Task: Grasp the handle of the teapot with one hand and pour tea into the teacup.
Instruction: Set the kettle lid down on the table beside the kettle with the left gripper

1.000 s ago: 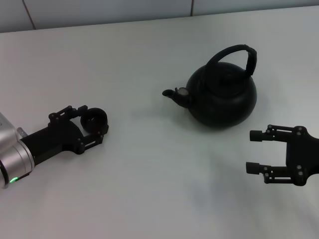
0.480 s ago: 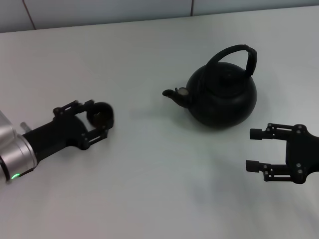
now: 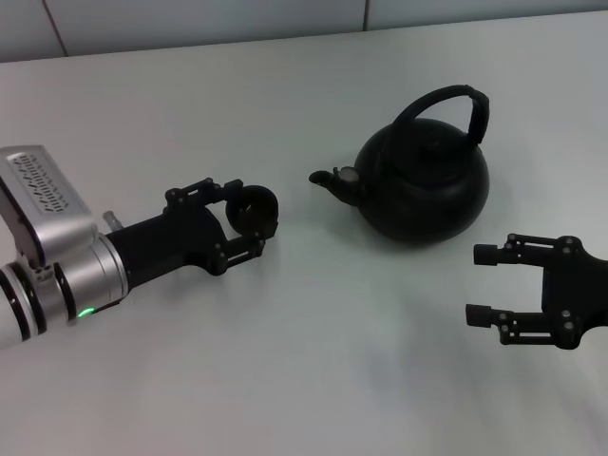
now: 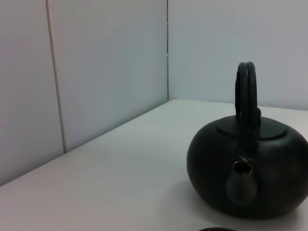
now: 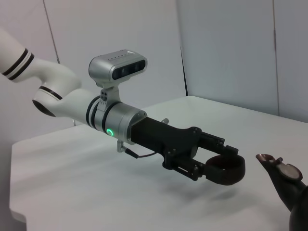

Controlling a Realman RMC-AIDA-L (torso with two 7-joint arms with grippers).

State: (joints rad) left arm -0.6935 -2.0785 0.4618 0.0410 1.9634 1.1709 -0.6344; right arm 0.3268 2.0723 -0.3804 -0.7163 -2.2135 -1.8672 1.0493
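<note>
The matte black teapot (image 3: 427,190) stands on the white table, right of centre, with its spout (image 3: 332,179) toward my left arm. Its arched handle (image 3: 446,95) stands upright and nothing holds it. My left gripper (image 3: 249,217) is shut on the small dark teacup (image 3: 256,209), holding it a little above the table just left of the spout. The right wrist view shows that cup (image 5: 225,172) between the left fingers. The left wrist view shows the teapot (image 4: 250,178) and handle (image 4: 246,96) close ahead. My right gripper (image 3: 480,285) is open and empty, in front of the teapot to its right.
The white table (image 3: 313,380) runs back to a pale tiled wall (image 3: 190,19). My left arm's silver wrist and camera (image 3: 47,237) lie low over the table's left side.
My left gripper has carried the teacup to the right, from the table's left side to just beside the teapot's spout. The right gripper and the teapot have stayed put.
</note>
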